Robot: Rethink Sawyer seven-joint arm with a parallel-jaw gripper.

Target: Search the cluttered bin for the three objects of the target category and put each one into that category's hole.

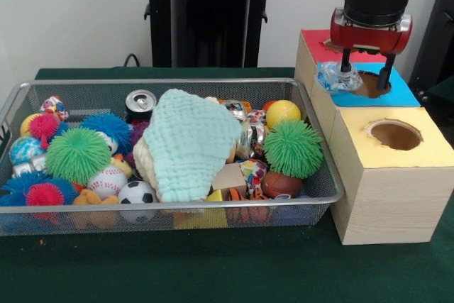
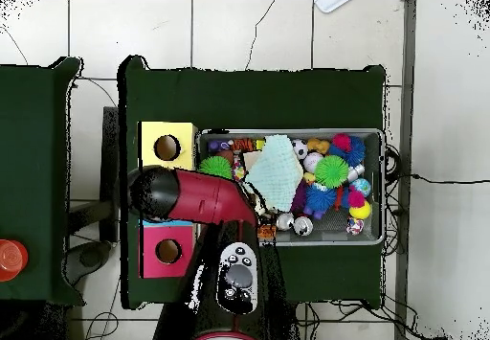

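On the green tabletop [image 1: 213, 267], nearest the camera, the wire-mesh bin [image 1: 333, 188] sits packed with toys: a soccer ball [image 1: 136, 192] and a baseball [image 1: 106, 179] at the front, spiky green puffer balls left [image 1: 76, 154] and right [image 1: 292, 148], and a pale mint cloth [image 1: 193, 141] draped over the middle of the pile, likely hiding more beneath it. A drinks can [image 1: 140, 100] stands toward the bin's far side. Beside the bin runs a row of wooden sorting boxes, each with a coloured top and a round hole; the yellow-topped box [image 1: 394, 179] is closest, its hole empty.

Behind it, my gripper [image 1: 364, 81] hangs over the blue-topped box [image 1: 397, 96], my fingers clenched on a crumpled clear plastic item [image 1: 336, 76], apparently one of the target objects. It dangles just above the blue surface, at the left rim of the blue hole [image 1: 370, 84] rather than squarely over it, so I judge a small shift is needed before letting go. How many targets are already in the box I cannot tell.

Farther back is the red-topped box [image 1: 317, 42], partly hidden by my wrist. Beyond the tabletop stands a black pedestal against a plain pale wall. From overhead, my red arm [image 2: 196, 198] crosses the boxes, and white floor tiles [image 2: 287, 30] surround the tabletop.
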